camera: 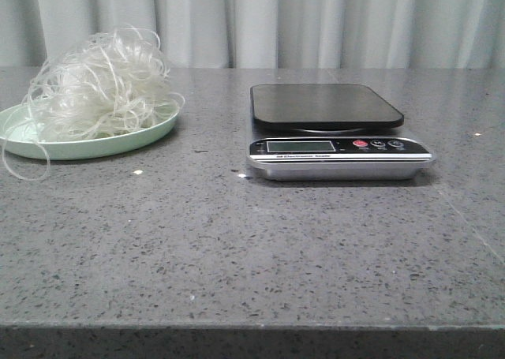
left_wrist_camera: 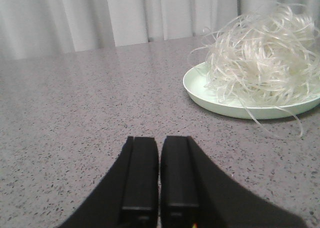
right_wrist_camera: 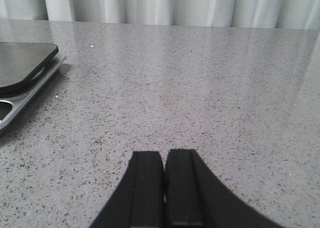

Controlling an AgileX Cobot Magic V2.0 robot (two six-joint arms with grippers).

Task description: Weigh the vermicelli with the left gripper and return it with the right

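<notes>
resembles a staged test bench with a kitchen theme rather than a lived-in kitchen. indicated by a grey speckled stone-look countertop running the full width of the front view, backed by a plain pale pleated curtain in place of walls or cabinets. kitchen character supplied by a digital kitchen scale with dark platform, silver base, small display and buttons, and by a pale green plate carrying the vermicelli. same countertop and curtain visible in both wrist views, with a few small light crumbs on the surface.
</notes>
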